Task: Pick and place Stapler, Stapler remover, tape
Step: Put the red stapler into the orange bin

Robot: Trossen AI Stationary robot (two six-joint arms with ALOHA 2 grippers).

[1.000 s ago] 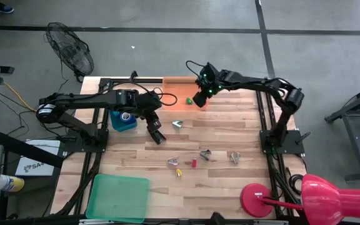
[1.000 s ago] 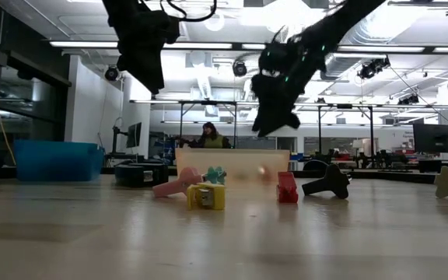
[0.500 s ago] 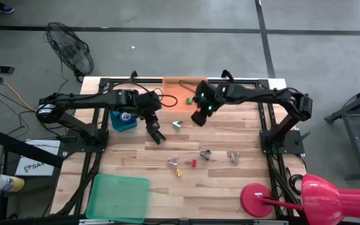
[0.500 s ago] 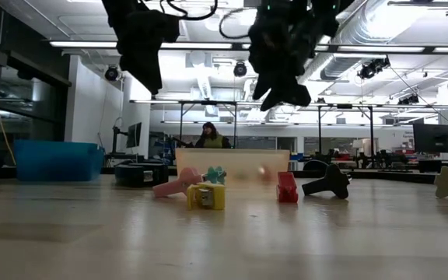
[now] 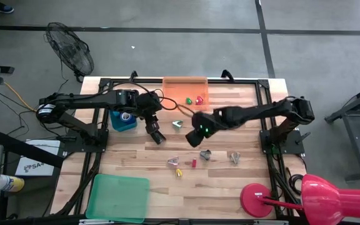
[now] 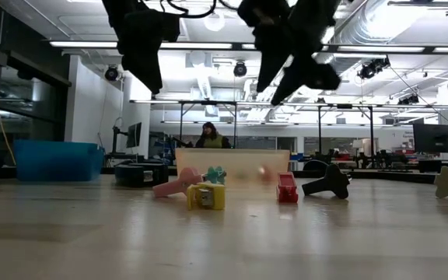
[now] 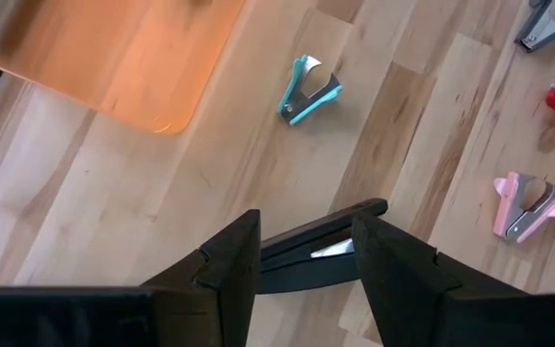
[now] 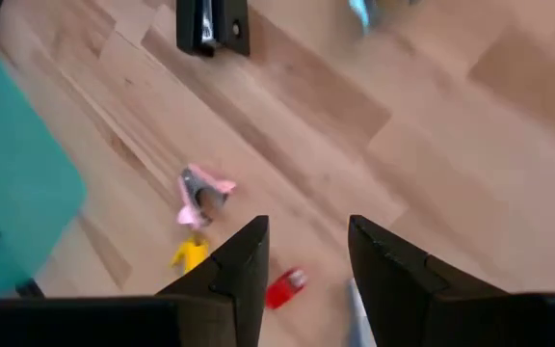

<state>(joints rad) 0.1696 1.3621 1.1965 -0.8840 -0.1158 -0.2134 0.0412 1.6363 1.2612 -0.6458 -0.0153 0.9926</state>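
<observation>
Overhead, the left end effector (image 5: 157,134) hovers over the wooden counter (image 5: 230,181) middle. The right end effector (image 5: 198,134) hangs beside it, near the teal claw-shaped staple remover (image 5: 177,124) before the orange tray (image 5: 181,83) at the far edge.

Level across, both hang above the small coloured removers.

From the left wrist, parted fingers (image 7: 227,258) sit above the slim black stapler (image 7: 321,244), empty.

From the right wrist, parted, empty fingers (image 8: 239,262) overlook pink (image 8: 200,192), yellow (image 8: 189,253) and red (image 8: 284,286) removers.
</observation>
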